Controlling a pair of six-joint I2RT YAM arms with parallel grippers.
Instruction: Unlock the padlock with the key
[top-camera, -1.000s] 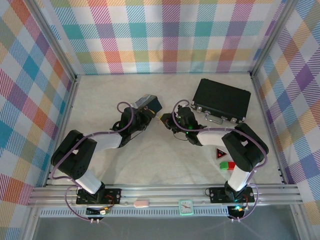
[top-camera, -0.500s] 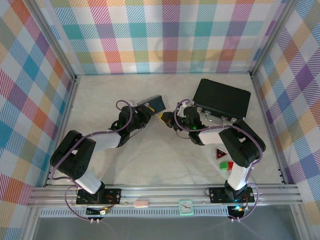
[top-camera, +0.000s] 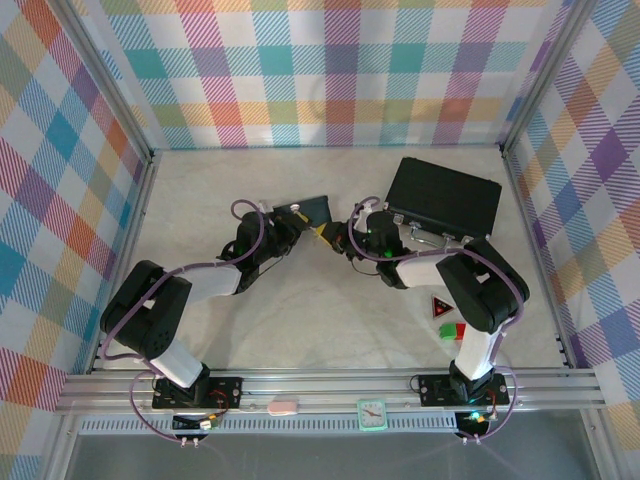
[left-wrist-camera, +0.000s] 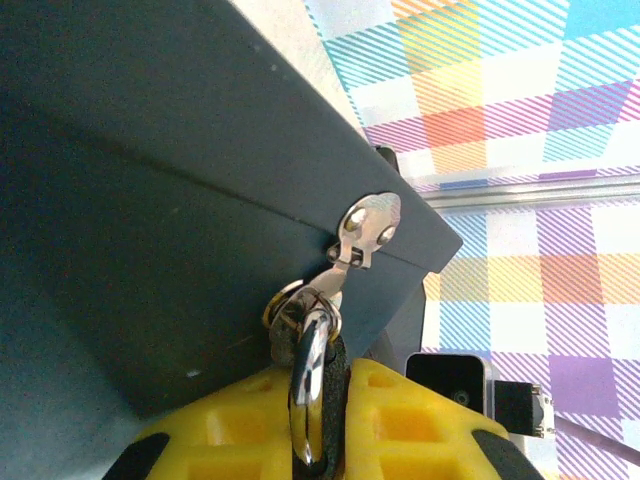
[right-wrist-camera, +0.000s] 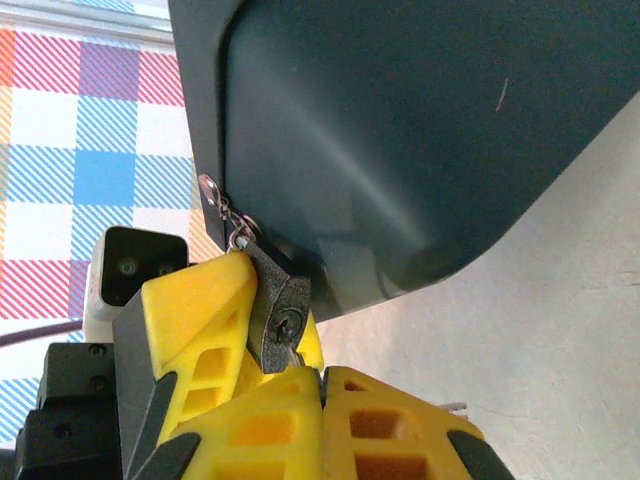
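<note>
1. We judged that the step in hand was bringing the key to the keyhole. The lock did not look open yet.
2. The padlock (right-wrist-camera: 278, 318) hung from the small silver clasp (left-wrist-camera: 366, 224) at the corner of a dark box (left-wrist-camera: 150, 200). This was near the middle of the desk (top-camera: 300, 310), between the two arms.
3. The left claw (left-wrist-camera: 325, 378) was closed on the padlock, and its yellow fingers pinched the lock's dark body.
4. The right claw (right-wrist-camera: 322, 385) had its fingers pressed together just below the padlock's dark body, whose keyhole faced the right wrist camera. We could not see the key. We supposed it sat between these fingers, but we cannot tell.
5. In our judgement, the next move called for very fine aiming. The slot was small, so the left claw should hold the lock steady while the right one pushed straight in and then turned.
6. The desk was pale and a little wrinkled. A flat black case (top-camera: 443, 200) lay at the far right, and a small red and green thing (top-camera: 452, 331) lay beside the right arm.
7. Checked cloth walls (top-camera: 330, 70) closed three sides. A small clock (top-camera: 372, 413) sat on the near rail.
</note>
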